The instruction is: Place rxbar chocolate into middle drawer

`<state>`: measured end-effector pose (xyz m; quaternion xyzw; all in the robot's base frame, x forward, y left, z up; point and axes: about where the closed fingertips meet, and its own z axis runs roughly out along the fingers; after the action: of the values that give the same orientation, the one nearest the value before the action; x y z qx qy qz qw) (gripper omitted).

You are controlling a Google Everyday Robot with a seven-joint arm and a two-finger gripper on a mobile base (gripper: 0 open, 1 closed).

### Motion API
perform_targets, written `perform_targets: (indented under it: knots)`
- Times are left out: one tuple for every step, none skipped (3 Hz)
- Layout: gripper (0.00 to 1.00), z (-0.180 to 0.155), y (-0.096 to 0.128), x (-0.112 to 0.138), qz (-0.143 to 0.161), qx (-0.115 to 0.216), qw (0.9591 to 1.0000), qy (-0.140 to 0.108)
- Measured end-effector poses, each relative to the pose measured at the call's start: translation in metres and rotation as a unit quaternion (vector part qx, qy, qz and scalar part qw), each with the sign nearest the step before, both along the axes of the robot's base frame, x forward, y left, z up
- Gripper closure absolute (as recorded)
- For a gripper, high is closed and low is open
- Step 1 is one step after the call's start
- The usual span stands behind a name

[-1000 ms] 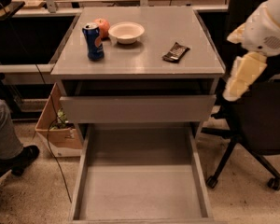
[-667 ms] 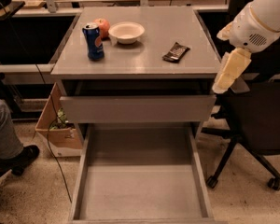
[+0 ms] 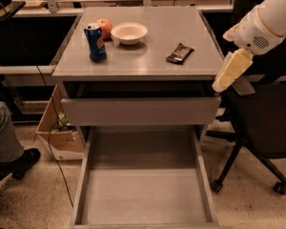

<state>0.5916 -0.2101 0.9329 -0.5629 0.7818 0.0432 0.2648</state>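
Note:
The rxbar chocolate (image 3: 179, 53) is a small dark bar lying flat on the grey cabinet top (image 3: 148, 68), right of centre. The middle drawer (image 3: 142, 194) is pulled far out below, a long grey tray with nothing in it. My gripper (image 3: 222, 82) hangs at the cabinet's right edge, to the right of the bar and a little lower, apart from it. Its pale fingers (image 3: 232, 69) point down and left.
A blue soda can (image 3: 96, 42), a red apple (image 3: 104, 27) and a white bowl (image 3: 129, 33) stand on the left of the top. The upper drawer (image 3: 140, 109) is slightly out. A black office chair (image 3: 262, 128) stands right; a cardboard box (image 3: 61, 128) and a person's leg (image 3: 7, 142) left.
My arm and gripper have moved left, from beside the chair to the cabinet's right edge, closer to the bar. Nothing on the cabinet has moved.

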Motion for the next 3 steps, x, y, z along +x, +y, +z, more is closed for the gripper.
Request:
perform_targets:
  knots:
    - [0.0,-0.013,-0.001,0.041,-0.04,0.057,0.9975,-0.015]
    - [0.0,-0.024,0.005,0.091,-0.065,0.098,0.9925,-0.033]
    - [0.0,-0.04,0.015,0.14,-0.081,0.127,0.9873,-0.05]
